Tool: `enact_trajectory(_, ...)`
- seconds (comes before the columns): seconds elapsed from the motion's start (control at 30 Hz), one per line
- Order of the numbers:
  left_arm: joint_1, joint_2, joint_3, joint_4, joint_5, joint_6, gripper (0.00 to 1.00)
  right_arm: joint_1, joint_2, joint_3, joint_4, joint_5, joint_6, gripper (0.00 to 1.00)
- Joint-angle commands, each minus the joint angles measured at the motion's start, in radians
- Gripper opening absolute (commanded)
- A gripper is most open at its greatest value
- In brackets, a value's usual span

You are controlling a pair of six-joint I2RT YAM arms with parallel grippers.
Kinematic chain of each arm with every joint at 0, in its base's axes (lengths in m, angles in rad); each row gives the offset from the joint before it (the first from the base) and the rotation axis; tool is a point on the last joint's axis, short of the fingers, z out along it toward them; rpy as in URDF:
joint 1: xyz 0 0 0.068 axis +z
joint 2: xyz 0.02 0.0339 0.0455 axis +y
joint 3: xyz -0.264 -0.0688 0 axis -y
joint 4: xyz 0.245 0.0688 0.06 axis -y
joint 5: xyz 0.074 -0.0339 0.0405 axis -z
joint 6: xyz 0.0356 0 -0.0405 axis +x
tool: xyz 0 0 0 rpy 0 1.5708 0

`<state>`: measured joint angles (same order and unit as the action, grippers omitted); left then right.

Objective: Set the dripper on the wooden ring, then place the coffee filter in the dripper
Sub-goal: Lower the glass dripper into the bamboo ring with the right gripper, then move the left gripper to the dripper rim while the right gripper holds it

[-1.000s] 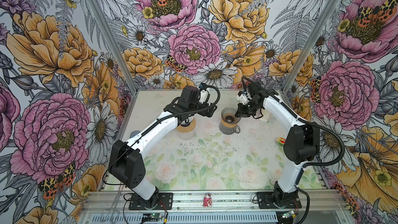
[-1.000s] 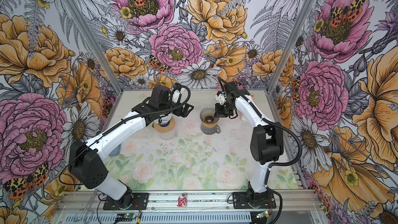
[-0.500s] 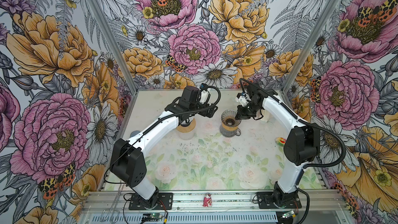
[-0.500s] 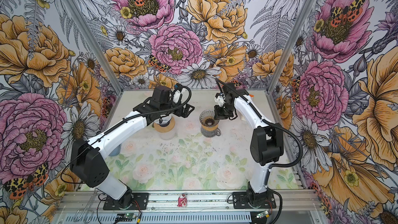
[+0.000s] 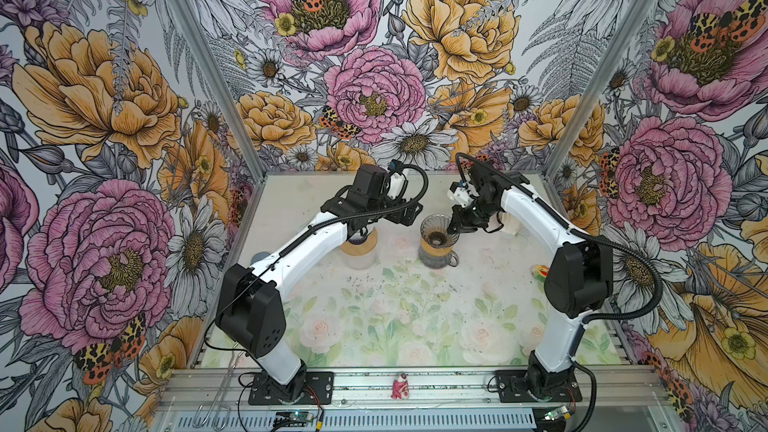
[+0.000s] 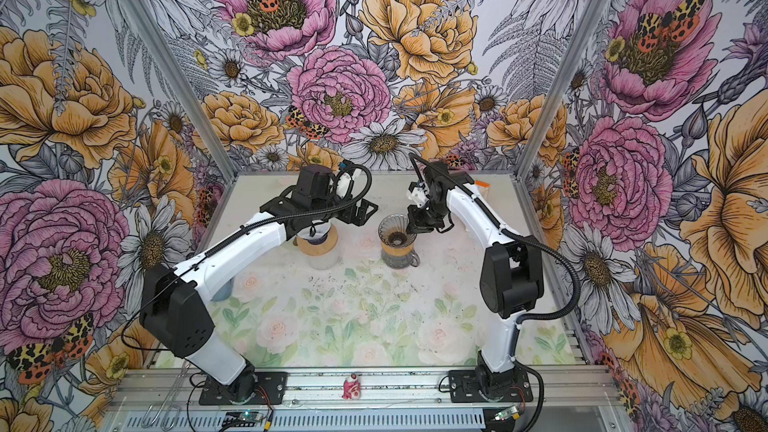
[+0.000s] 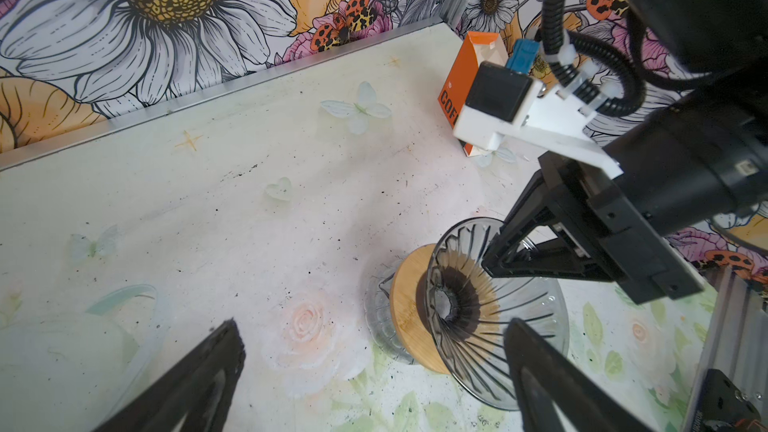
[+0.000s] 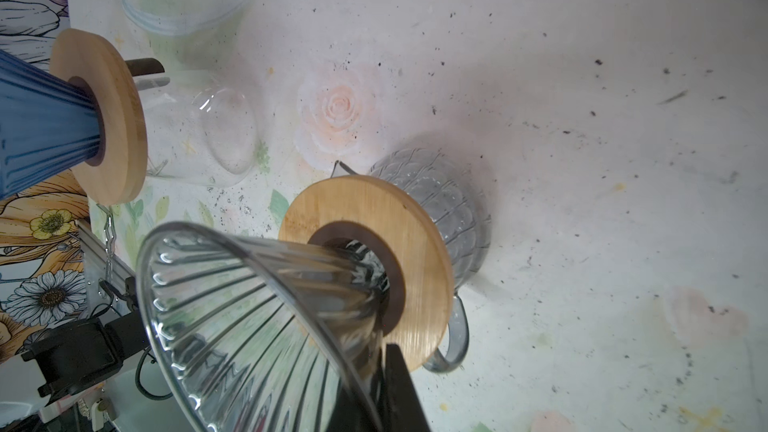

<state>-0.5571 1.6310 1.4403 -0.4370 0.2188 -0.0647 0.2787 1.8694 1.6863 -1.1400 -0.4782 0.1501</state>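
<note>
My right end effector (image 5: 453, 229), narrowed to a pinch, gripped the rim of the clear dripper (image 5: 431, 229). The dripper sat in a wooden collar on a glass server (image 5: 434, 258) toward the back of the table (image 5: 374, 317). My left end effector (image 7: 372, 326) hung wide open just beside it. An orange box (image 7: 461, 72) stood near the rear wall. I could not pick out the filter.

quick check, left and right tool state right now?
Left tool: open, holding nothing.
Right tool: closed on the rim of the glass dripper.
</note>
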Motion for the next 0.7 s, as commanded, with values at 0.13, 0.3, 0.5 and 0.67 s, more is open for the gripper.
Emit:
enact_trajectory(0.13, -0.006, -0.001, 0.044, -0.005, 0.035, -0.011, 0.99, 0.009, -0.005, 0.056, 0.029, -0.016, 0.038, 0.12)
enact_trajectory(0.3, -0.006, 0.020, 0.092, -0.058, 0.055, 0.005, 0.99, 0.008, -0.021, 0.072, 0.047, -0.010, 0.055, 0.19)
enact_trajectory(0.5, -0.017, 0.039, 0.130, -0.095, 0.066, 0.009, 0.99, 0.008, -0.025, 0.079, 0.048, 0.018, 0.065, 0.26)
enact_trajectory(0.67, -0.026, 0.036, 0.112, -0.116, 0.059, -0.007, 0.97, 0.016, -0.067, 0.064, 0.052, 0.134, 0.071, 0.29)
